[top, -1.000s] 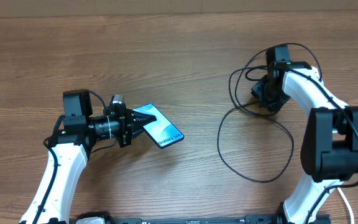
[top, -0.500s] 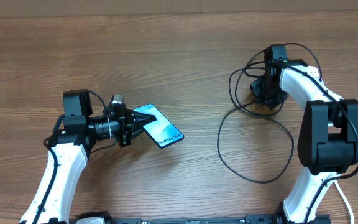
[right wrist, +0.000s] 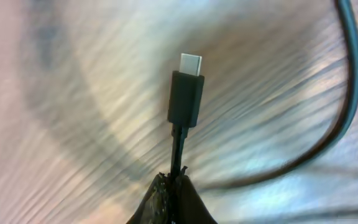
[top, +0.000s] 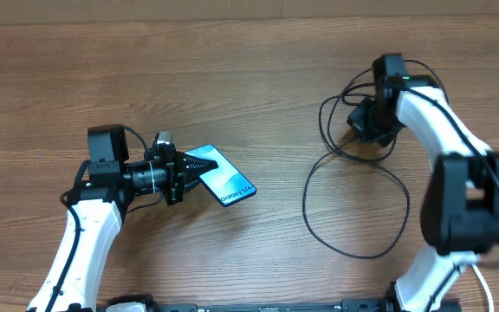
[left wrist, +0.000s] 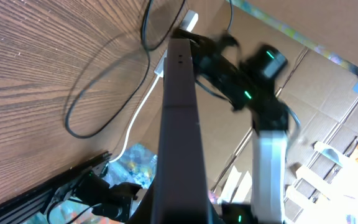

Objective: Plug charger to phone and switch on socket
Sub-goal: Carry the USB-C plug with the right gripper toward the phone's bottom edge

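Clamped in the closed left gripper [top: 183, 171]: one phone [top: 225, 179], left of centre. Pinched in the closed right gripper [right wrist: 173, 186]: one charger [right wrist: 352, 56], just behind its connector tip [right wrist: 186, 93], loops trailing on the table [top: 249, 69], right side.

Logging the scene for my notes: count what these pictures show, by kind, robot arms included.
phone: 1
charger: 1
white cord: 1
robot arms: 2 (left arm, right arm)
Total: 5
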Tool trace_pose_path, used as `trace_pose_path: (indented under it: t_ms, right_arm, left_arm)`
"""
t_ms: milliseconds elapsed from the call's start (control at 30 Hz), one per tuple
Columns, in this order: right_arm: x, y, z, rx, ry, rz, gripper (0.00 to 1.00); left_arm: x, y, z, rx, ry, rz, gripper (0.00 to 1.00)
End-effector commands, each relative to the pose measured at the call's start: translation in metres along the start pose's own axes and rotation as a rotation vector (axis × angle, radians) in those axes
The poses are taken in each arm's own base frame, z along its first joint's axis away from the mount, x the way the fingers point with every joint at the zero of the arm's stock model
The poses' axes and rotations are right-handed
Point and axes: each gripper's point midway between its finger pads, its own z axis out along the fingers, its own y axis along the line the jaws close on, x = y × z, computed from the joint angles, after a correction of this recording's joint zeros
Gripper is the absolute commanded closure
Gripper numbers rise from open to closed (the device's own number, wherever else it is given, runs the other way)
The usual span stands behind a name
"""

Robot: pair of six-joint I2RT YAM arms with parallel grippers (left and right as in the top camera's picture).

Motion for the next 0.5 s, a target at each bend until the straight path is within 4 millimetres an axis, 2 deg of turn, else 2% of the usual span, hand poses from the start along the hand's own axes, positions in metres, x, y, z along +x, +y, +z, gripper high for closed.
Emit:
trace_pose_path:
  t_ms: [0,100,133,333,467]
  right_arm:
    - [0.017,0.053,-0.096,-0.318,-0.046,-0.247,0.96]
    - [0.046,0.062,-0.130,-0.415,-0.019,-0.375,0.96]
    - [0.066,0.061,-0.141,-0.426,0.009,-0.427,0.96]
    - [0.131,0.054,-0.145,-0.359,0.167,-0.508,0.96]
    - [0.170,0.067,-0.145,-0.361,0.215,-0.617,0.96]
  left_arm:
    - [0.007,-0.017,-0.004,0.032,0.017,0.053,0.96]
    - [0.007,-0.017,-0.004,0.034,0.016,0.068,0.96]
    - [0.005,-0.023,-0.005,0.048,0.012,0.130,0.96]
    - [0.014,-0.058,-0.005,0.187,0.163,0.339,0.96]
    - [0.007,-0.062,-0.002,0.219,0.291,0.349,0.96]
